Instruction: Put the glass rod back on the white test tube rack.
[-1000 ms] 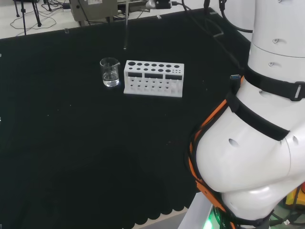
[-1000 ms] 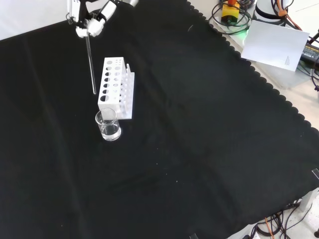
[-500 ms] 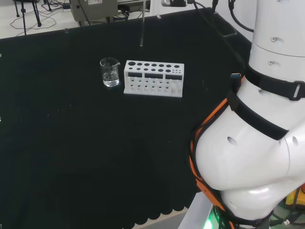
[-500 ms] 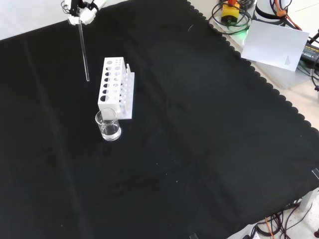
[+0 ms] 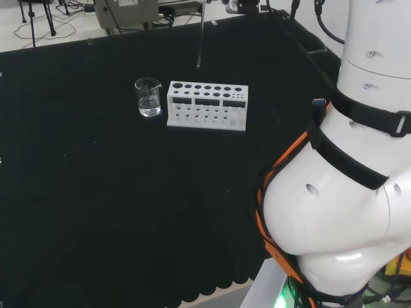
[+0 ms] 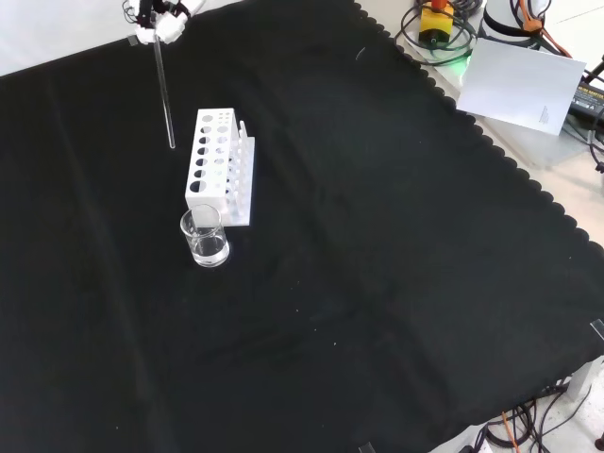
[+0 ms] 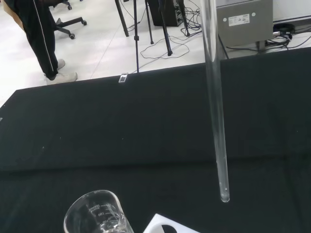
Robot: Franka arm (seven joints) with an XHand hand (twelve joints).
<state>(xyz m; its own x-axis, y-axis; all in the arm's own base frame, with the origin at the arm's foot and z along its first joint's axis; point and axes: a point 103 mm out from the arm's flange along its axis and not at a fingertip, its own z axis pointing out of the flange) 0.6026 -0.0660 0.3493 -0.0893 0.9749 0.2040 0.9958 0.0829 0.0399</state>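
- Clear glass forms the glass rod (image 6: 164, 92), which is carried nearly upright in the air, its top gripped by the fingers (image 6: 160, 26) of the hand (image 6: 157, 21) at the upper edge of the front view.
- The fingers are seen curled round the top of the rod, so the rod is pinched and not released.
- In the front view, the rod's lower tip is seen beside the far end of the white test tube rack (image 6: 215, 166), just to its left and clear of its holes; no contact with the rack is seen.
- In the head view, the glass rod (image 5: 200, 40) is seen above and beyond the white test tube rack (image 5: 207, 105), over the middle of its length, with the tip well short of the rack's top.
- In the wrist view, the glass rod (image 7: 216, 116) is shown hanging free, its rounded tip above the black cloth; a corner of the rack is just visible below it.
- A glass beaker (image 6: 204, 237) with a little clear liquid is placed just beside the rack's near end in the front view, and to the rack's left in the head view (image 5: 148, 97); its rim also shows in the wrist view (image 7: 95, 213).
- The rack and beaker are borne by the counter (image 6: 377, 283), which is covered with black cloth.
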